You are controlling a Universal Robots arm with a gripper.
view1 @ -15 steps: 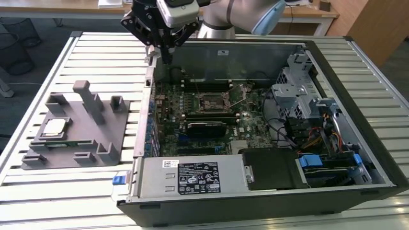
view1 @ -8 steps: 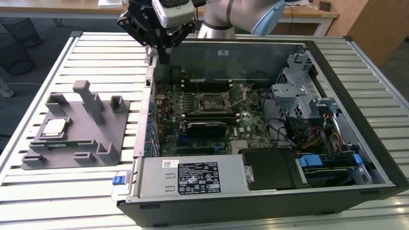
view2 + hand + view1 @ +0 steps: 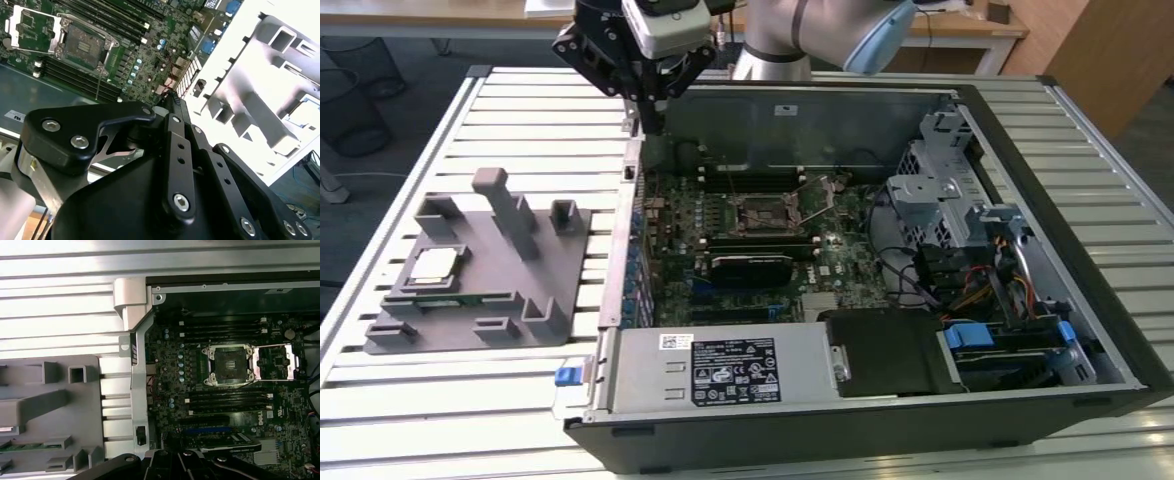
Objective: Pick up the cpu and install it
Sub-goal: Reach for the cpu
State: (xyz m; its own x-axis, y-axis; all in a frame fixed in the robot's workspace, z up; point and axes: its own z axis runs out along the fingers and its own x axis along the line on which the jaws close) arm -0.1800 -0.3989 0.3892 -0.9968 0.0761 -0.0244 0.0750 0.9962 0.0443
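"Where's the cpu (image 3: 431,266) right now?"

"Lying flat in the grey holder (image 3: 567,312) on the slatted table (image 3: 427,400), silver top up. Read the exterior view as a clock face centred on the computer case (image 3: 854,120) and the chip is out at about nine o'clock, well apart from the case. The green memory stick (image 3: 460,297) lies just beside it, on its six o'clock side."

"And the claw?"

"The gripper (image 3: 647,122) is up at about eleven o'clock, hanging over the far corner of the case wall, tips pointing down. The two sides taper together to a point, so it looks pinched closed with nothing between them. It touches neither the chip nor the holder."

"What about the socket?"

"The socket (image 3: 761,210) sits near the middle of the board, roughly at the clock's centre, a touch toward twelve. In the first wrist view its metal frame (image 3: 275,362) is swung open to one side and the dark square of contacts (image 3: 228,364) is bare. In the second wrist view the socket (image 3: 82,45) shows beyond the black linkage of the claw."
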